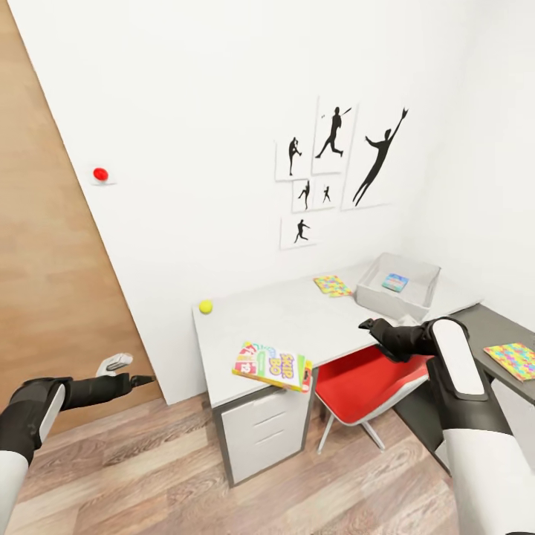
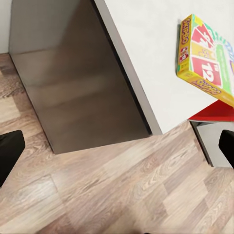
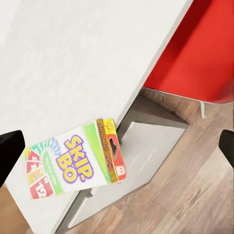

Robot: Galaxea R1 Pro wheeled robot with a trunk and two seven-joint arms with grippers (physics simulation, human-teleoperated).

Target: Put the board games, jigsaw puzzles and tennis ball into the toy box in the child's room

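Right tool gapes empty above table.

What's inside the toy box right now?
In the toy box, the head view shows one small pale blue-green game box on the floor. The near wall hides the part behind it.

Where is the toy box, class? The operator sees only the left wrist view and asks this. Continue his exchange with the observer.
Observer: In the head view the toy box stands at the right end of the table, near the room's corner.
Operator: Anything in it?
Observer: One pale blue game lies inside.
Operator: And the ball?
Observer: The ball sits at the table's far left corner, by the wall.
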